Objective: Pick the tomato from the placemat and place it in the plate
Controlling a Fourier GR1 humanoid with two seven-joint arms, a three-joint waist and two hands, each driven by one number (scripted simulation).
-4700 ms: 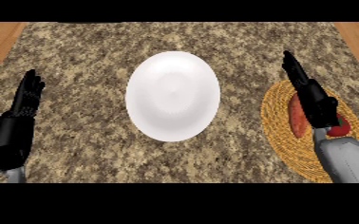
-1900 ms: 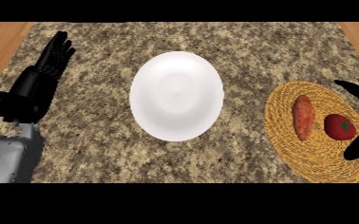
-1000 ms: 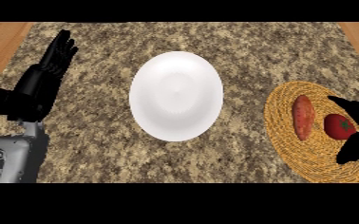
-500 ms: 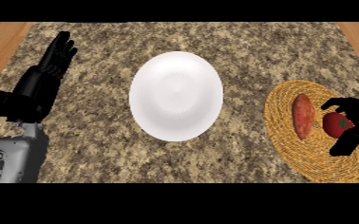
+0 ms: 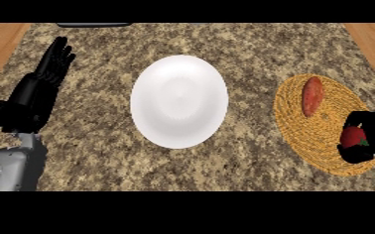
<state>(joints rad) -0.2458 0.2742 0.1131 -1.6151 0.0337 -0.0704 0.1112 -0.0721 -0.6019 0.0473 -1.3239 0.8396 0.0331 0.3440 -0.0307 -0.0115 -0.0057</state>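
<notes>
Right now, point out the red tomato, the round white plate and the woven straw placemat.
red tomato (image 5: 353, 136): head view, its visible red skin.
round white plate (image 5: 179, 101): head view, its bare centre.
woven straw placemat (image 5: 299, 129): head view, its bare left part.

Well right of the plate (image 5: 179, 101), tomato (image 5: 353, 136) mostly buried inside the curled right hand (image 5: 357, 153), just a red patch peeking out between black fingers. Hand itself sliced by the edge out there, wrist and forearm out of view. Same edge clipping the mat (image 5: 315, 129) along its far rim, with the hand covering part of the weave too. Down-left of the plate, left forearm (image 5: 18, 166) chopped off low. Up-left of the plate, a dark strip (image 5: 93, 25), barely in view. Can't tell what.
</notes>
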